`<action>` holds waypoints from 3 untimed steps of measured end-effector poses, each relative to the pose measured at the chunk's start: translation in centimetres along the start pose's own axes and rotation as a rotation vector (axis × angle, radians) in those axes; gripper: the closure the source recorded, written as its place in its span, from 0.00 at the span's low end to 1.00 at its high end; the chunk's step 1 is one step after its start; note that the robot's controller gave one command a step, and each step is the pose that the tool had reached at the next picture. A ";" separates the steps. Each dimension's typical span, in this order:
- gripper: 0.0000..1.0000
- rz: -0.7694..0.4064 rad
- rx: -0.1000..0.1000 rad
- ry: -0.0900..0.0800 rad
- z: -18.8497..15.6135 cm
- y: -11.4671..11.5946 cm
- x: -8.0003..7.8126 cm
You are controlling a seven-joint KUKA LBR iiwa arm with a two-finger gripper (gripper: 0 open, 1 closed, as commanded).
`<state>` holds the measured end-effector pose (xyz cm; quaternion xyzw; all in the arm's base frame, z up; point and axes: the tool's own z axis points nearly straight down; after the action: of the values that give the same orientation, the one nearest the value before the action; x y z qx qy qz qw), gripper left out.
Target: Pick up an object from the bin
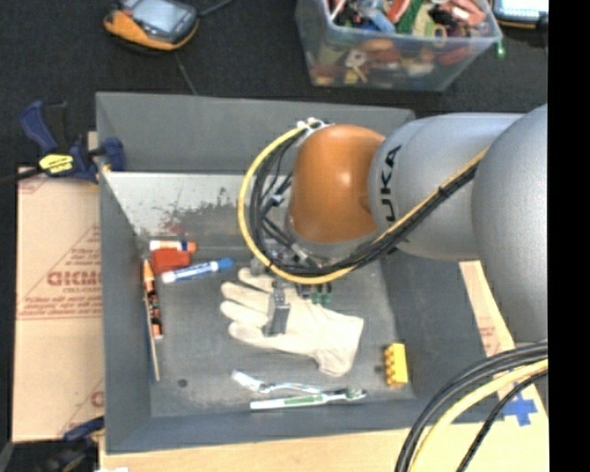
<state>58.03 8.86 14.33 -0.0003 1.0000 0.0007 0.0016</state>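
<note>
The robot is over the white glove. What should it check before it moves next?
1. That the gripper is above the white glove, mid-bin: ok.
2. That the glove is already gripped: cannot tell.
3. That the yellow block lies apart from the glove: ok.
4. That the toothbrush lies apart from the glove: ok.
5. That the blue-and-white marker lies apart from the glove: cannot tell.

This looks like a robotics lab: a large grey industrial arm (479, 184) with bundled cables (247, 198) reaches over a grey metal bin (120, 323) on a dark worktop (55, 55). Beyond the bin's far edge sit a clear tub (406, 64) of mixed small parts and an orange-and-black handheld device (152, 23)
</note>
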 end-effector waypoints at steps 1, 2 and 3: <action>0.00 0.152 -0.001 0.001 7.3 -0.4 2.4; 0.00 0.167 -0.002 -0.008 0.8 -0.3 2.0; 0.00 0.343 0.002 0.009 4.4 1.3 3.4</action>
<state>54.61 10.19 9.93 0.1703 0.9854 -0.0001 -0.0030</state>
